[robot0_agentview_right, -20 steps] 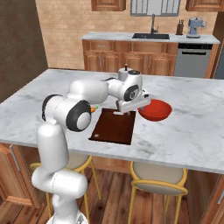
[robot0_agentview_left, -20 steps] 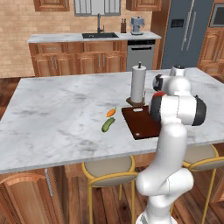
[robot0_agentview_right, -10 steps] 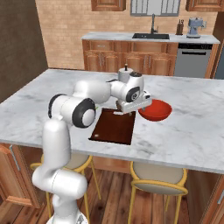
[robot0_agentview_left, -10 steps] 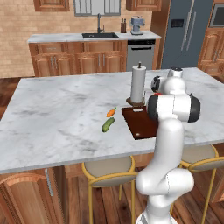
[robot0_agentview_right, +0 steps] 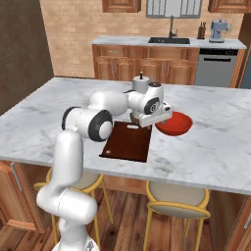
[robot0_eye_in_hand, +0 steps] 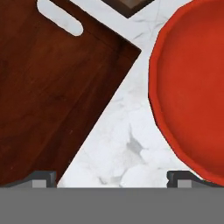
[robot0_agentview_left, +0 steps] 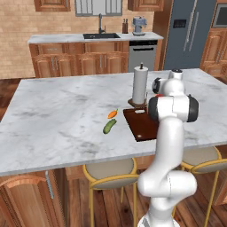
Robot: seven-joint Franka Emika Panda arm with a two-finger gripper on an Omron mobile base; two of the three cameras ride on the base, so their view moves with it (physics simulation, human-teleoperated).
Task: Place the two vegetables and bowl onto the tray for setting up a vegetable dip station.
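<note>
Counter of pale marble carries everything below the tool. Next in size, the tray, a dark reddish-brown board, lies under the tool's one side, its edge reaching one fingertip and its pale slot at the far end. The red bowl sits on the marble at the tool's other side, apart from the tray, with its rim by the other fingertip. The tool hangs low with its jaws spread wide and nothing between them but bare marble. A white paper-towel roll stands just beyond the tray's far end. Well away from the tool, past the tray, the green cucumber and the orange carrot lie near each other on the counter.
</note>
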